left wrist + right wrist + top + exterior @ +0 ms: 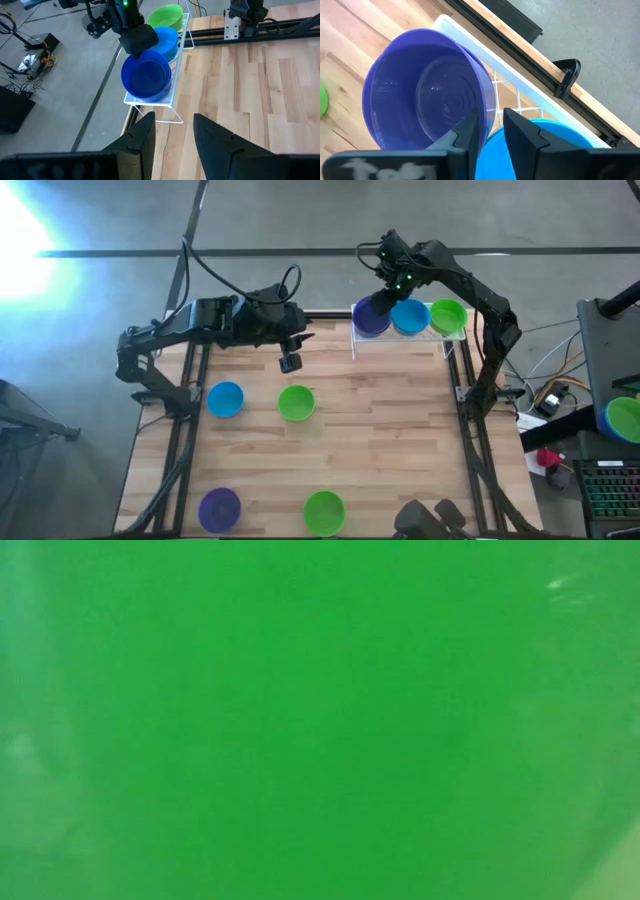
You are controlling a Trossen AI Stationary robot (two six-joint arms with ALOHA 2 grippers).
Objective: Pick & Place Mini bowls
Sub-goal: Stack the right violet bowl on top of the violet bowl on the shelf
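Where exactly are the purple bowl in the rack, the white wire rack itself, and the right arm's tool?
purple bowl [427, 107]: right wrist view, inner bottom of the bowl.
white wire rack [165, 107]: left wrist view, front wire foot.
right tool [487, 130]: right wrist view, midway between fingertips, straddling the bowl's rim.

1. High view looked down at a slant on the table [400, 430].
2. Low view was blocked by green, very close.
3. Both wrist views faced the rack [172, 95], which the high view also showed.
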